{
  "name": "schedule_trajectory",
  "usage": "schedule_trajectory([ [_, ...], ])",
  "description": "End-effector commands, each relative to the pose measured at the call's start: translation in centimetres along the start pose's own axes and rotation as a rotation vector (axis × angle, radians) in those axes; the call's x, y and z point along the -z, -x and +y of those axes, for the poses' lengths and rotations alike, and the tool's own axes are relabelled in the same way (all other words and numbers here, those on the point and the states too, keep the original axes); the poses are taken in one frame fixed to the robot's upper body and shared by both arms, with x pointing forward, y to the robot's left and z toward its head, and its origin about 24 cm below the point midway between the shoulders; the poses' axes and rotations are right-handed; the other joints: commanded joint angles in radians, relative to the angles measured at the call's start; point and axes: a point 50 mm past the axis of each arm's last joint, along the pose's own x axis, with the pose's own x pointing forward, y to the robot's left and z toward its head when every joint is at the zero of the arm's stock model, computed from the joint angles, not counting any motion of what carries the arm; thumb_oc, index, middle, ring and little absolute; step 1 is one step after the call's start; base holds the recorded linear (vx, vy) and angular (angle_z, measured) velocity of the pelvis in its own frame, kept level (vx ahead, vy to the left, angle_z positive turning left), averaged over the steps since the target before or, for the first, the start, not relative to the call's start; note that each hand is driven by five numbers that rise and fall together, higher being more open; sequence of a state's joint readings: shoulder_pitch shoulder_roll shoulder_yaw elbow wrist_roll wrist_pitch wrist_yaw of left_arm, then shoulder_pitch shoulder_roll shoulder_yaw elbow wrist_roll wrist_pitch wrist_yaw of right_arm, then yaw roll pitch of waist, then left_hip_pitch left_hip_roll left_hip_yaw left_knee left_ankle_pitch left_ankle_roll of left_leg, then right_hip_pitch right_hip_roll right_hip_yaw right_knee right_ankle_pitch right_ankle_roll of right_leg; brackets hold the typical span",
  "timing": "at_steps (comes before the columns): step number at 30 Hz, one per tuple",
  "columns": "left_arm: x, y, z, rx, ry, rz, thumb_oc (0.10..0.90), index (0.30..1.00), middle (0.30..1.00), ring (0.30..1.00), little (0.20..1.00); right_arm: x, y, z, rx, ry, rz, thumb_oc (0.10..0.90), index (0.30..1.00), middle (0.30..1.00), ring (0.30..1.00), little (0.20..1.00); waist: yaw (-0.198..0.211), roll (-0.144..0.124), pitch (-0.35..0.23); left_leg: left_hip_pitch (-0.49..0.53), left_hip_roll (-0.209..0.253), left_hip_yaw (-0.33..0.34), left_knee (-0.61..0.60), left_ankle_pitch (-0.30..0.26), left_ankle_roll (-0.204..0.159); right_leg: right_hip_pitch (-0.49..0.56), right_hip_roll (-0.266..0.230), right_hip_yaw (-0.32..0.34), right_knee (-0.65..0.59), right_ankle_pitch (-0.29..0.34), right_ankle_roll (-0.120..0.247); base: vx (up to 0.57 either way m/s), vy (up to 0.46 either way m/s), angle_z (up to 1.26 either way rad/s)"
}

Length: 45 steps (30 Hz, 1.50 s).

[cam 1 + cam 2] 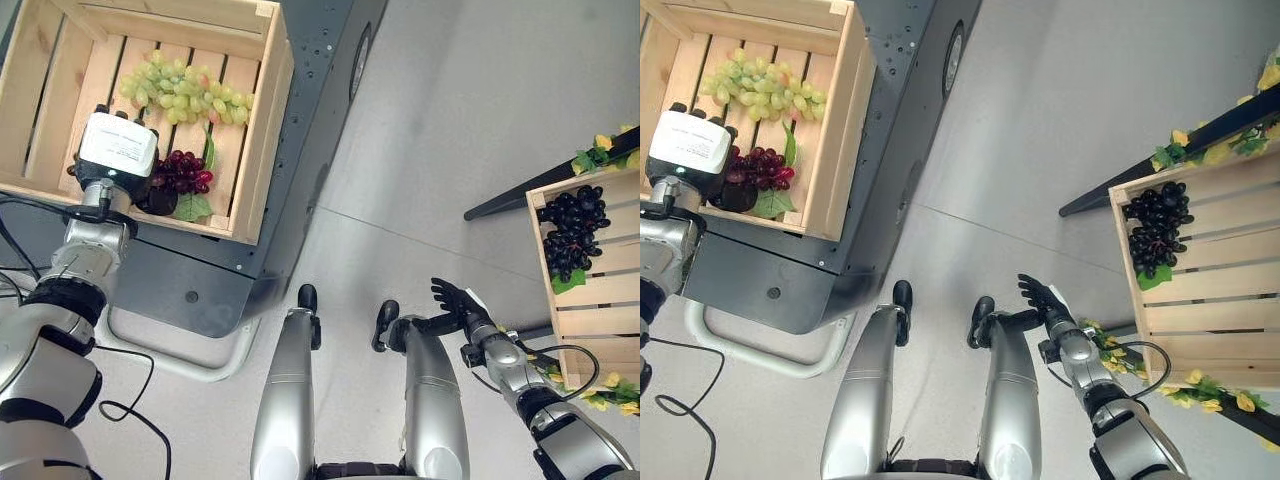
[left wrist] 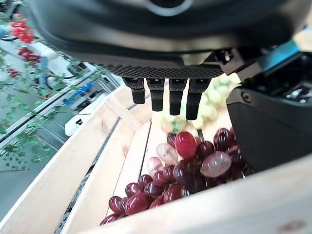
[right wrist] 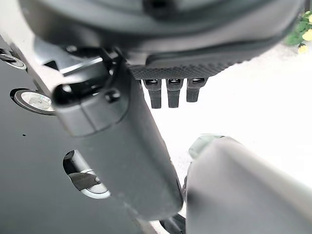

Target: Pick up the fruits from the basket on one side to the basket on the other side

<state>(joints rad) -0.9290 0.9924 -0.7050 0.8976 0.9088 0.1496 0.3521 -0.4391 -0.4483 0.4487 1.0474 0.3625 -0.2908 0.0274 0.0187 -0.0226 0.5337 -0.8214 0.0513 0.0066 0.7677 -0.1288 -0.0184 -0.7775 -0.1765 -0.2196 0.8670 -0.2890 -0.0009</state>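
The left robot hand [image 1: 118, 165] reaches into the wooden crate [image 1: 262, 130] on the dark desk [image 1: 300, 160], its fingers [image 2: 168, 97] straight and released just above a glossy bunch of red grapes [image 2: 183, 168] at the crate's near wall, with green grapes [image 1: 185, 95] lying beyond them. The right robot hand [image 1: 455, 300] hangs relaxed over the open floor [image 1: 470, 110]. Off to its right, a second crate [image 1: 600, 290] holds black grapes [image 1: 572, 232].

Dark grey metal stand [image 1: 300, 150] on pale floor [image 1: 470, 110]; yellow-flowered garland [image 1: 600, 152] at right
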Motion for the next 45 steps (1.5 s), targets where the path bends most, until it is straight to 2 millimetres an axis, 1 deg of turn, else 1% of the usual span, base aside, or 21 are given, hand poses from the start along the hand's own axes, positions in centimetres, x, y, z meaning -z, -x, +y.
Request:
schedule_trajectory([
  [1,6.7,-0.4,3.1,-0.06,-0.126,0.177,0.8,0.9,0.9,0.9,0.9,0.2,0.9,-0.9,0.001,-0.037,-0.06,0.8,0.9,0.9,0.9,0.9,0.013,-0.004,-0.014,0.082,-0.018,0.086,-0.032,-0.092,0.058,0.078,0.022,-0.007,-0.01,-0.002,-0.025,0.0,-0.017,0.08],
  [7,5.6,-1.1,4.6,-0.076,-0.024,0.068,0.8,0.9,0.9,0.9,0.9,0.1,0.9,-0.4,-0.011,-0.06,-0.078,0.8,0.9,0.9,0.9,0.9,0.017,-0.023,-0.014,0.057,-0.011,0.076,-0.029,-0.095,0.059,0.057,0.023,-0.019,-0.012,0.008,-0.015,0.0,-0.005,0.02],
  [9,5.5,-1.2,4.7,-0.083,-0.011,0.056,0.8,0.9,0.9,0.9,0.9,0.0,0.9,-0.4,-0.005,-0.073,-0.086,0.8,0.9,0.9,0.9,0.9,0.019,-0.025,-0.014,0.051,-0.011,0.074,-0.031,-0.094,0.061,0.054,0.024,-0.021,-0.016,0.01,-0.013,0.0,-0.009,0.02],
  [13,5.2,-1.1,4.3,-0.041,0.03,0.02,0.8,0.9,0.9,0.9,0.9,-0.3,0.8,-0.6,0.014,-0.098,-0.1,0.8,0.9,0.9,0.9,0.9,0.02,-0.027,-0.014,0.036,-0.013,0.071,-0.021,-0.097,0.061,0.041,0.023,-0.028,-0.012,0.014,-0.011,0.01,-0.004,0.07],
  [16,5.0,-0.9,3.6,-0.003,0.068,0.016,0.8,0.9,0.9,0.9,0.9,-0.6,0.7,-0.7,0.025,-0.108,-0.111,0.8,0.9,0.9,0.9,0.9,0.021,-0.032,-0.014,0.025,-0.012,0.068,-0.011,-0.101,0.062,0.032,0.024,-0.031,-0.01,0.015,-0.011,0.0,-0.001,0.03],
  [18,4.5,-0.7,3.0,0.003,0.106,-0.013,0.8,0.9,0.9,0.9,0.9,-0.8,0.7,-0.7,0.039,-0.115,-0.113,0.8,0.9,0.9,0.9,0.9,0.02,-0.034,-0.014,0.016,-0.011,0.067,0.001,-0.107,0.063,0.025,0.023,-0.031,-0.001,0.012,-0.011,0.0,0.0,0.0],
  [19,4.3,-0.7,2.9,0.004,0.126,-0.025,0.466,0.399,0.399,0.399,0.399,-0.7,0.7,-0.8,0.046,-0.118,-0.111,0.8,0.9,0.9,0.9,0.9,0.02,-0.035,-0.014,0.015,-0.011,0.066,0.005,-0.109,0.063,0.024,0.022,-0.032,0.0,0.011,-0.011,0.0,0.0,0.0],
  [20,3.8,-0.6,2.5,0.015,0.144,-0.046,0.4,0.3,0.3,0.3,0.3,-0.6,0.8,-1.0,0.055,-0.126,-0.108,0.8,0.9,0.9,0.9,0.9,0.021,-0.035,-0.014,0.018,-0.011,0.066,0.007,-0.113,0.064,0.026,0.021,-0.033,0.003,0.009,-0.011,0.0,0.0,0.0],
  [25,3.7,-0.2,1.5,0.07,0.116,-0.04,0.4,0.3,0.3,0.3,0.3,-0.1,1.1,-1.4,0.076,-0.139,-0.109,0.8,0.9,0.9,0.9,0.9,0.02,-0.03,-0.014,0.029,-0.011,0.07,0.007,-0.116,0.066,0.037,0.017,-0.03,0.002,0.009,-0.009,0.0,0.0,0.0],
  [29,4.4,0.0,1.2,0.082,0.052,-0.004,0.4,0.3,0.3,0.3,0.3,-0.4,1.0,-1.7,0.093,-0.151,-0.117,0.8,0.9,0.9,0.9,0.9,0.016,-0.026,-0.014,0.046,-0.012,0.073,-0.008,-0.111,0.064,0.051,0.016,-0.03,-0.015,0.015,-0.006,0.0,0.0,0.0],
  [31,4.6,0.1,1.2,0.065,0.068,0.01,0.4,0.3,0.3,0.3,0.3,-0.5,1.0,-1.8,0.094,-0.148,-0.117,0.8,0.9,0.9,0.9,0.9,0.017,-0.025,-0.014,0.053,-0.012,0.072,-0.014,-0.108,0.063,0.056,0.016,-0.029,-0.02,0.017,-0.005,0.0,0.0,0.0],
  [33,4.5,0.0,1.5,0.02,0.134,0.019,0.4,0.3,0.3,0.3,0.3,-0.3,1.1,-1.7,0.098,-0.15,-0.115,0.8,0.9,0.9,0.9,0.9,0.018,-0.024,-0.014,0.067,-0.011,0.074,-0.027,-0.105,0.063,0.07,0.015,-0.03,-0.032,0.02,-0.004,0.0,0.0,0.0],
  [34,4.5,0.0,1.5,0.019,0.137,0.017,0.4,0.3,0.3,0.3,0.3,-0.3,1.1,-1.7,0.098,-0.15,-0.115,0.8,0.9,0.9,0.9,0.9,0.018,-0.024,-0.014,0.068,-0.011,0.075,-0.028,-0.105,0.063,0.071,0.015,-0.03,-0.033,0.02,-0.004,0.0,-0.038,-0.01],
  [36,4.1,0.0,1.5,-0.002,0.178,0.002,0.4,0.3,0.3,0.3,0.3,-0.2,1.1,-1.6,0.105,-0.154,-0.116,0.8,0.9,0.9,0.9,0.9,0.02,-0.021,-0.014,0.078,-0.012,0.074,-0.036,-0.103,0.063,0.079,0.014,-0.03,-0.037,0.02,-0.004,0.0,-0.017,0.0],
  [38,3.6,0.2,1.3,0.0,0.175,-0.033,0.4,0.3,0.3,0.3,0.3,-0.2,1.1,-1.6,0.109,-0.161,-0.116,0.8,0.9,0.9,0.9,0.9,0.021,-0.018,-0.014,0.091,-0.013,0.074,-0.041,-0.103,0.063,0.09,0.014,-0.029,-0.042,0.019,-0.005,0.0,0.0,0.0],
  [45,2.2,1.1,-0.5,0.072,0.141,-0.125,0.4,0.3,0.3,0.3,0.3,-0.1,1.2,-1.7,0.116,-0.172,-0.107,0.8,0.9,0.9,0.9,0.9,0.018,-0.005,-0.014,0.128,-0.018,0.08,-0.061,-0.098,0.061,0.122,0.012,-0.023,-0.064,0.022,-0.004,0.0,0.003,-0.06],
])
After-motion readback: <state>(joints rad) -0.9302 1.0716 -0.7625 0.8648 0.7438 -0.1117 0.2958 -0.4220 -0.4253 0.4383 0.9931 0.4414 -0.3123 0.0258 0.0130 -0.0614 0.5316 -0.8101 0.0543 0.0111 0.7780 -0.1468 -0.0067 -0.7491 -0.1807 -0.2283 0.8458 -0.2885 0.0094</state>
